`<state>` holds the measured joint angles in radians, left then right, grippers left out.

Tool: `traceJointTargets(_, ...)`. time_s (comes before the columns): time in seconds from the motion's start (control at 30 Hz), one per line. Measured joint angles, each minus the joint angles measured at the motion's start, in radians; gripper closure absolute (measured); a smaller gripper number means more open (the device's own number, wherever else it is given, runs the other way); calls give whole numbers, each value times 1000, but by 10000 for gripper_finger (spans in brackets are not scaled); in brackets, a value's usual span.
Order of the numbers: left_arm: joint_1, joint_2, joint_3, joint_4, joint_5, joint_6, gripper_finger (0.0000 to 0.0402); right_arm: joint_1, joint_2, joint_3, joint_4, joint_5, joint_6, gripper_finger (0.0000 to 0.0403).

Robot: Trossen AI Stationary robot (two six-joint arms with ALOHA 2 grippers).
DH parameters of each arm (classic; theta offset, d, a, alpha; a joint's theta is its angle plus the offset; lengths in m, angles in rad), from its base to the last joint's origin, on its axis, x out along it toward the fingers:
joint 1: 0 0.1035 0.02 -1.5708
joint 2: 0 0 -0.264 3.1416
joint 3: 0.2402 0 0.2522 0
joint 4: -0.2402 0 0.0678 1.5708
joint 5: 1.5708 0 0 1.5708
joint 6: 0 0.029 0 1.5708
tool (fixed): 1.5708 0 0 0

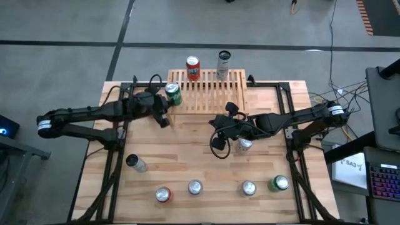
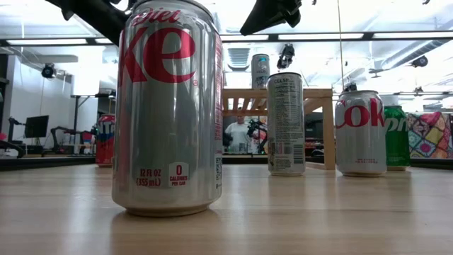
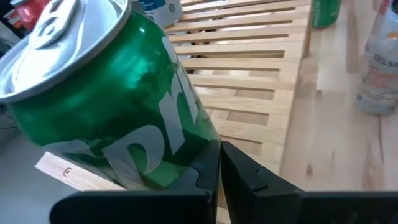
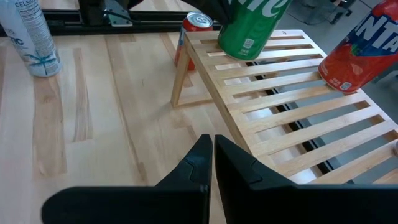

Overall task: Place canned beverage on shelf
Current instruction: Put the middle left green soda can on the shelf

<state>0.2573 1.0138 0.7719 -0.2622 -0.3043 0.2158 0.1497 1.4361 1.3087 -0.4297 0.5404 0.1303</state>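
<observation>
Since my left gripper is pinched together on nothing, the green can just beside it seems to stand alone at the shelf's left end. It looks smooth, thin and easy to dent, so I'd hold its middle. My right gripper, also pinched together, hangs over the wooden table by the shelf's front edge. A big bright room lies behind.

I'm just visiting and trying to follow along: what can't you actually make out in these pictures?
- High view: one slim can on the table is partly covered by the right arm; its label is unreadable.
- Low view: the Diet Coke can up front hides much of the shelf behind it.
- Right wrist view: the green can and the red Fanta can on the shelf are cut off by the picture's edge.
</observation>
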Motion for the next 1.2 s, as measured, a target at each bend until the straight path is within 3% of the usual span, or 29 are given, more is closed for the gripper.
traceJointTargets(1.2, 92, 0, 0, 103, 25, 69, 401, -2, 0, 0, 1, 2, -37, 394)
